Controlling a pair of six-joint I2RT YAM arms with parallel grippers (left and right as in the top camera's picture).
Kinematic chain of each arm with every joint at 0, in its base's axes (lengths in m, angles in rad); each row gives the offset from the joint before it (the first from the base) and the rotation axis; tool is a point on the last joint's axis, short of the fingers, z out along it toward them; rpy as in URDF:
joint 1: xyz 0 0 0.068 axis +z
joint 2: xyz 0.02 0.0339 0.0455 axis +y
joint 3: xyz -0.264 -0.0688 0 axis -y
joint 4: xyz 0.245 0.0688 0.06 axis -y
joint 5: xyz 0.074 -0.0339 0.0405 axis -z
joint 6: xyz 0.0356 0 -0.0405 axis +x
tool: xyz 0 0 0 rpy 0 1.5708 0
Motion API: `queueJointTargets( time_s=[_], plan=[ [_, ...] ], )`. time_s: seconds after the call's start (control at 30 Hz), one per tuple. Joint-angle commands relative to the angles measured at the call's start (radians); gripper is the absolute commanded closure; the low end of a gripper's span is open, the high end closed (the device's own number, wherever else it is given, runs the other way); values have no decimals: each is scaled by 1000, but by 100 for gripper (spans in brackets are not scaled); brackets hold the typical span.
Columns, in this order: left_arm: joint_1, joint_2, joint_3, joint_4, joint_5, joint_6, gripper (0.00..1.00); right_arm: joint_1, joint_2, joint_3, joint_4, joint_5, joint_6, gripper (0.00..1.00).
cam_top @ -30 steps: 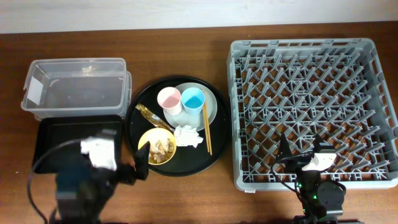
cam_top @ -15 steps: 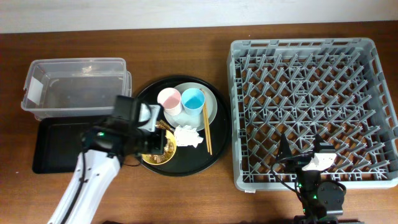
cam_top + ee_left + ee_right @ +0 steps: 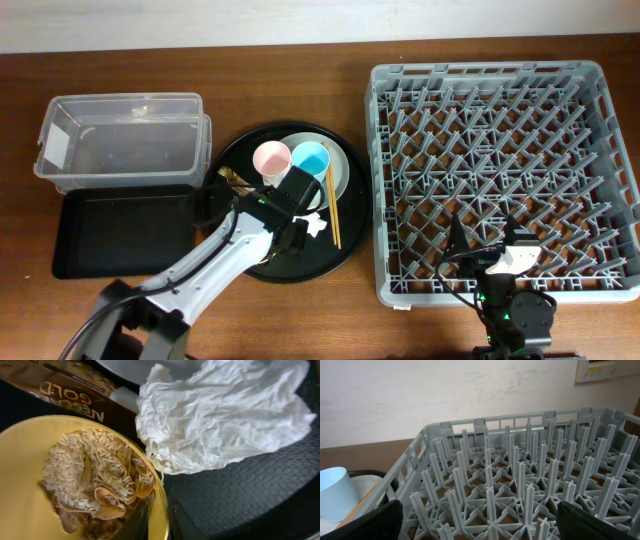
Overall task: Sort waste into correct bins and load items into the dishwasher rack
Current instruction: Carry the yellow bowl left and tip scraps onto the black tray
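Observation:
In the left wrist view my left gripper (image 3: pixel 159 520) is shut on the right rim of the yellow bowl (image 3: pixel 20 475), one finger inside and one outside. The bowl holds rice and brownish food scraps (image 3: pixel 95 475). A crumpled white tissue (image 3: pixel 220 415) lies just right of the bowl, and a gold-brown wrapper (image 3: pixel 65 390) lies behind it. Overhead, the left gripper (image 3: pixel 285 235) covers the bowl on the round black tray (image 3: pixel 320 262). The pink cup (image 3: pixel 271 160) and blue cup (image 3: pixel 310 158) stand on the plate (image 3: pixel 340 170), beside the chopsticks (image 3: pixel 331 210). My right gripper (image 3: pixel 480 520) hangs open over the dishwasher rack (image 3: pixel 520 475).
The clear tub (image 3: pixel 120 140) stands at the back left, with the shallow black tray (image 3: pixel 110 230) right in front of it. The dishwasher rack (image 3: pixel 500 170) fills the right half of the table. My left arm stretches from the front edge across to the round tray.
My left arm swung right from over the shallow black tray to the round tray. Its gripper went from open to shut on the bowl's rim. The right arm has not moved.

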Motion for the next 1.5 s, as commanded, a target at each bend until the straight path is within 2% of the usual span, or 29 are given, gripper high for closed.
queueJointTargets(
  time_s=[0.0, 0.23, 0.4, 0.53, 0.6, 0.7, 0.77, 0.87, 0.93, 1.07, 1.13, 1.2, 1.27, 1.33, 1.47],
  plan=[
    [-6, 13, 11, 11, -17, -7, 85, -6, -6, -8, -3, 2, -6, 2],
    [-10, 22, 6, 23, -17, -42, 88, -6, -6, -8, -3, 2, -6, 2],
    [-10, 90, 6, 23, -18, -41, 89, -6, -6, -8, -3, 2, -6, 2],
    [-10, 91, 10, 34, -18, -41, 100, -6, -6, -8, -3, 2, -6, 2],
    [-10, 90, 19, 29, -18, -40, 100, -6, -6, -8, -3, 2, -6, 2],
    [-4, 61, 91, -57, -30, -30, 100, -6, -6, -8, -3, 2, -6, 2],
    [26, 30, 168, -138, -24, 25, 100, -6, -6, -8, -3, 2, -6, 2],
    [106, -21, 262, -243, -24, 51, 100, -6, -6, -8, -3, 2, -6, 2],
    [186, -53, 273, -258, -12, 56, 100, -6, -6, -8, -3, 2, -6, 2],
    [467, -82, 272, -263, 304, 180, 100, -6, -6, -8, -3, 2, -6, 1],
    [561, -82, 272, -264, 408, 223, 100, -6, -6, -8, -3, 2, -6, 2],
    [715, -82, 267, -275, 591, 294, 100, -6, -6, -8, -3, 2, -6, 2],
    [821, -82, 245, -265, 678, 320, 100, -6, -6, -8, -3, 2, -6, 2],
    [927, -82, 185, -204, 777, 329, 100, -6, -6, -8, -3, 2, -6, 2],
    [1115, -82, 9, -10, 1067, 359, 100, -6, -6, -8, -3, 2, -6, 2]
  ],
)
